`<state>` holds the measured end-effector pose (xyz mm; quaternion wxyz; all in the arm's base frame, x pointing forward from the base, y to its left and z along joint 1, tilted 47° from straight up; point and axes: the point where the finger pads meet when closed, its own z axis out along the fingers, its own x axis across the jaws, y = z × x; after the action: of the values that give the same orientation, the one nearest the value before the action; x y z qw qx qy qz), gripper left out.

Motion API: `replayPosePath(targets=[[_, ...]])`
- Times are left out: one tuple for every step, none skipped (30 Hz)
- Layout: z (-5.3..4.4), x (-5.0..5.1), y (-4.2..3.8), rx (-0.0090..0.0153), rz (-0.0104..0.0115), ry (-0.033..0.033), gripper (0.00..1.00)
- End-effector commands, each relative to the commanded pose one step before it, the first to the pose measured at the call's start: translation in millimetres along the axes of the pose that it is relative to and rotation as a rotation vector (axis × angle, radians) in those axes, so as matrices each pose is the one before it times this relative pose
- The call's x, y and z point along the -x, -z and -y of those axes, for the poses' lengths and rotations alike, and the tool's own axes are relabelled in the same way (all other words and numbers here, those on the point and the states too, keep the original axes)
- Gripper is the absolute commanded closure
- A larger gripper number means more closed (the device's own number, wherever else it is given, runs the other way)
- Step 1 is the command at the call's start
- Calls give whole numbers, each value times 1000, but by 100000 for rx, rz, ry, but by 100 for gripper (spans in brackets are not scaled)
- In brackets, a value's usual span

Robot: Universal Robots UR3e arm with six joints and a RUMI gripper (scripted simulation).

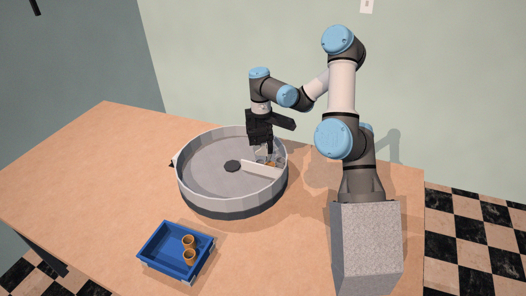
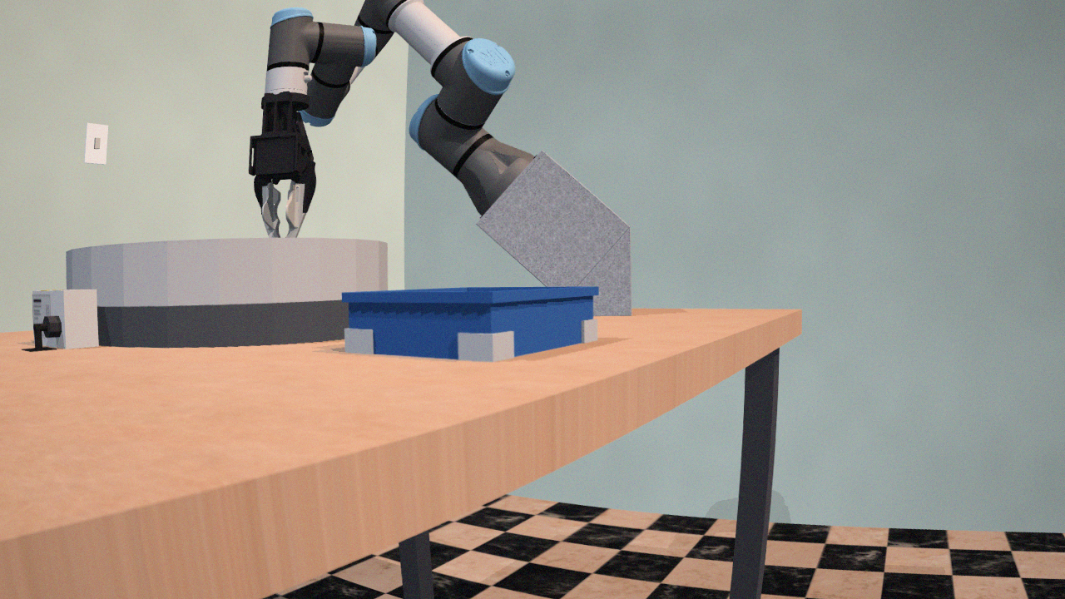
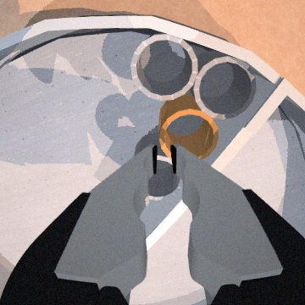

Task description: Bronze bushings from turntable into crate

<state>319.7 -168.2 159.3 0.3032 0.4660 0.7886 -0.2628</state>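
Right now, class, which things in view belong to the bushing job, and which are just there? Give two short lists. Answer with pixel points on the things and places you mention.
Part of the job:
- tool [image 1: 268, 158] [image 2: 285, 235] [image 3: 163, 146]
- turntable [image 1: 227, 204] [image 2: 223, 271] [image 3: 110, 21]
- bronze bushing [image 1: 270, 164] [image 3: 196, 141] on it
- steel bushings [image 1: 280, 164] [image 3: 193, 68], to stay
- blue crate [image 1: 161, 268] [image 2: 417, 328]
- two bronze bushings [image 1: 190, 260] inside it

Apparently not:
- wall switch [image 1: 366, 5] [image 2: 96, 143]
- knobbed box [image 1: 176, 158] [image 2: 79, 319]

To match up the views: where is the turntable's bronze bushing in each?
Top: right of centre, behind the white divider.
Exterior: not visible.
Wrist: the bronze bushing is near centre, just beyond the claw's tips.
Shared landmark: the turntable's pale wall.
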Motion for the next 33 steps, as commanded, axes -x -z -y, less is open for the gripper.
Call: replayPosePath(targets=[[-268,517,441,126,143,-66,95],[0,0,0,0,0,0,95],[0,0,0,0,0,0,95],[0,0,0,0,0,0,95],[0,0,0,0,0,0,95],[0,0,0,0,0,0,95],[0,0,0,0,0,0,95],[0,0,0,0,0,0,95],[0,0,0,0,0,0,95],[0,0,0,0,0,0,95],[0,0,0,0,0,0,95],[0,0,0,0,0,0,95],[0,0,0,0,0,0,95],[0,0,0,0,0,0,95],[0,0,0,0,0,0,95],[0,0,0,0,0,0,95],[0,0,0,0,0,0,95],[0,0,0,0,0,0,95],[0,0,0,0,0,0,95],[0,0,0,0,0,0,95],[0,0,0,0,0,0,95],[0,0,0,0,0,0,95],[0,0,0,0,0,0,95],[0,0,0,0,0,0,95],[0,0,-14,0,0,0,95],[-1,0,-93,0,0,0,95],[-2,0,-233,0,0,0,95],[-4,0,-414,0,0,0,95],[-4,0,-621,0,0,0,95],[-3,0,-837,0,0,0,95],[1,0,-1050,0,0,0,95],[8,-1,-1249,0,1,0,95],[-7,1,-1439,0,-1,0,95]])
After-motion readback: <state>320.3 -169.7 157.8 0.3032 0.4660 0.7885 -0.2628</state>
